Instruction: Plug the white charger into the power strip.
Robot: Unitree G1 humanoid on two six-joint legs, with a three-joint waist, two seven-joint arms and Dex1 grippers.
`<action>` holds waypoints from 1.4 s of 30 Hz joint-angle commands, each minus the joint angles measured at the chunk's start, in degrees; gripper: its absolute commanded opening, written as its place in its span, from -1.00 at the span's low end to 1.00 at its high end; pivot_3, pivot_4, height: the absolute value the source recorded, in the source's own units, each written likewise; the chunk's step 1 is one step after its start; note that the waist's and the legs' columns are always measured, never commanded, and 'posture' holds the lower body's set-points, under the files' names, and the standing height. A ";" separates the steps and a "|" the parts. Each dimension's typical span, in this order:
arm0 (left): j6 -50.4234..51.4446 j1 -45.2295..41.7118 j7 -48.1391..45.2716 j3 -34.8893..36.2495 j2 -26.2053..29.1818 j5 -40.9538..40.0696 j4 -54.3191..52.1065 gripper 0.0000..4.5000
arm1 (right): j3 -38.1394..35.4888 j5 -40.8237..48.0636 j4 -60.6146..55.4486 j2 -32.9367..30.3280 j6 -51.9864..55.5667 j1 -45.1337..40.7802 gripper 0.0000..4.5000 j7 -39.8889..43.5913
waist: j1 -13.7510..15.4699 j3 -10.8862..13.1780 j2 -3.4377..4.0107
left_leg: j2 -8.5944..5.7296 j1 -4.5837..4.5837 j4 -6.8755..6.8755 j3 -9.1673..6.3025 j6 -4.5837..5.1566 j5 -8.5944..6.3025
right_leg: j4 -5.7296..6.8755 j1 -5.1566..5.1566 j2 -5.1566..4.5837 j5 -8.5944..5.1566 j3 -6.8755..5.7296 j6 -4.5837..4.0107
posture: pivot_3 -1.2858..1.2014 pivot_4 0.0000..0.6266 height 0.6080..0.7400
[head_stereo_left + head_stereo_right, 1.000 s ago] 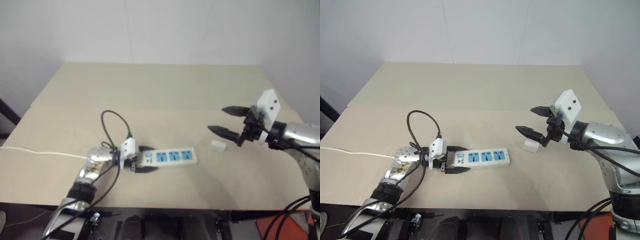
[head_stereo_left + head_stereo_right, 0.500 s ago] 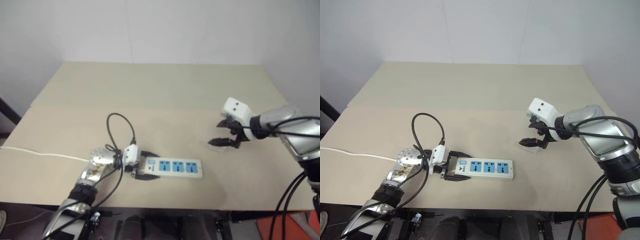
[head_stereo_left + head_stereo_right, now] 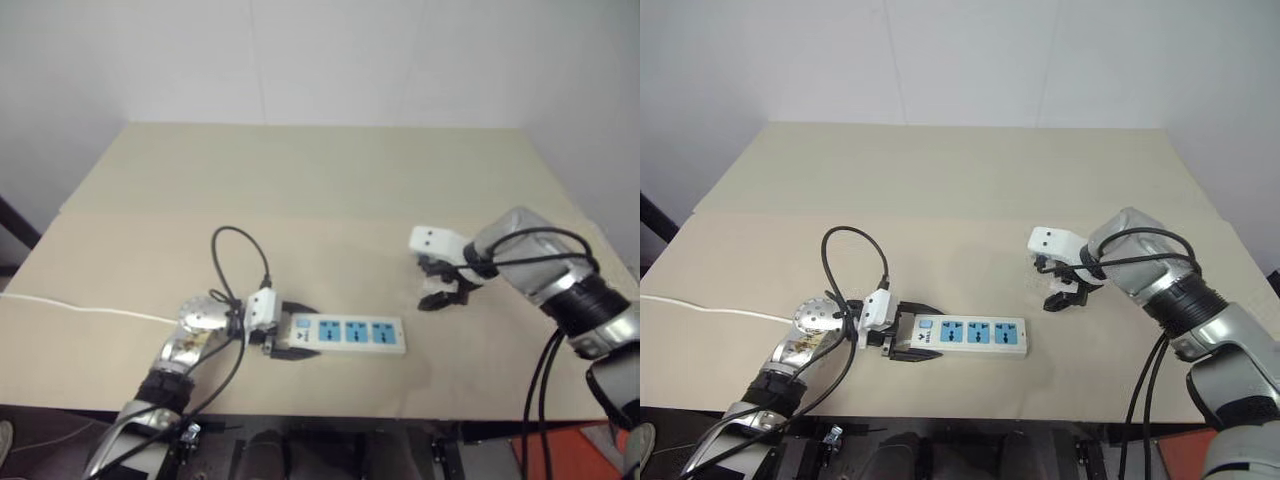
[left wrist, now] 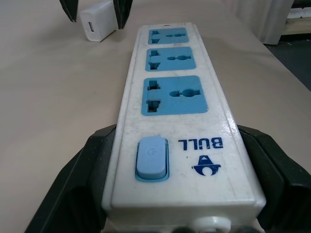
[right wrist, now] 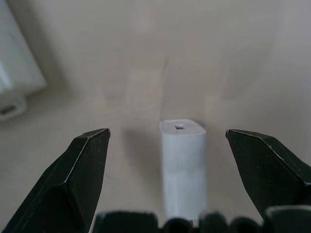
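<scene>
Power strip clasped at the left; charger straddled by spread fingers at the right.

At the far left a thin white cord [image 3: 80, 306] is seen crossing the tan table [image 3: 320, 190] toward the left arm, above which a black cable [image 3: 240, 262] is looped. The left gripper [image 3: 287, 335] is set around the switch end of the power strip [image 3: 348, 334], one black finger pressed to each long side, so that the strip is grasped; the strip is laid flat near the front edge, its three blue socket panels turned upward. Further right, well apart from the strip's free end, the white charger [image 5: 183, 167] is rested on the table. The right gripper [image 5: 183, 145] is pointed steeply down over it, fingers [image 5: 77, 170] spread wide to either side, with clear gaps left and nothing grasped.
</scene>
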 commanded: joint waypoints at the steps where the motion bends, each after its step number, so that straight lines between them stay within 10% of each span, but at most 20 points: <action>1: 1.79 1.34 0.77 -1.28 -0.05 0.36 -1.71 0.47 | -0.30 -3.17 2.50 1.63 -1.55 -1.18 1.00 -0.29 | 0.03 0.00 0.01 | 0.00 -0.03 0.01 0.00 0.00 0.00 | 0.03 -0.04 0.00 0.00 0.00 0.00 | 0.03 -0.52 1.00; 6: 2.68 1.78 1.43 -1.35 -0.09 0.30 -2.71 0.47 | 0.33 -6.48 4.78 3.97 -4.72 -1.23 0.75 0.19 | -0.12 -0.02 -0.01 | 0.00 -0.02 0.05 0.00 0.00 0.00 | 0.02 0.00 0.02 0.00 -0.01 0.00 | 0.03 -0.52 1.00; 15: 3.51 1.96 1.80 -1.32 0.03 0.13 -3.08 0.47 | -0.68 -9.89 3.90 4.88 -7.02 -0.66 -0.48 1.58 | -0.08 -0.02 -0.01 | 0.01 0.06 0.08 0.00 0.00 0.00 | 0.12 0.04 0.03 0.00 0.00 0.00 | 0.03 -0.52 1.00; 21: 3.68 1.80 2.02 -1.15 0.19 0.27 -2.86 0.47 | -6.15 -9.20 3.03 4.80 -11.40 -1.16 -0.49 -1.58 | -0.02 -0.02 0.00 | 0.00 0.00 0.09 0.00 0.00 0.00 | 0.13 -0.03 0.02 0.00 0.00 0.00 | 0.03 -0.52 1.00; 31: 4.66 2.01 3.18 -0.60 0.70 0.42 -3.44 0.47 | -38.71 20.75 -16.75 18.21 -11.55 11.02 -0.49 -6.99 | 0.25 -0.02 0.00 | 0.03 -0.07 0.06 -0.09 0.00 0.00 | 0.06 0.03 0.06 0.01 -0.09 0.01 | 0.03 -0.52 1.00; 42: 4.43 1.32 2.75 -0.54 2.48 0.75 -2.94 0.47 | -35.55 29.25 -20.42 29.76 -20.79 28.00 -0.49 -8.13 | -0.46 -0.02 -0.01 | 0.04 0.12 0.06 -0.07 0.00 0.00 | 0.22 0.08 0.10 0.01 0.02 0.00 | 0.03 -0.52 1.00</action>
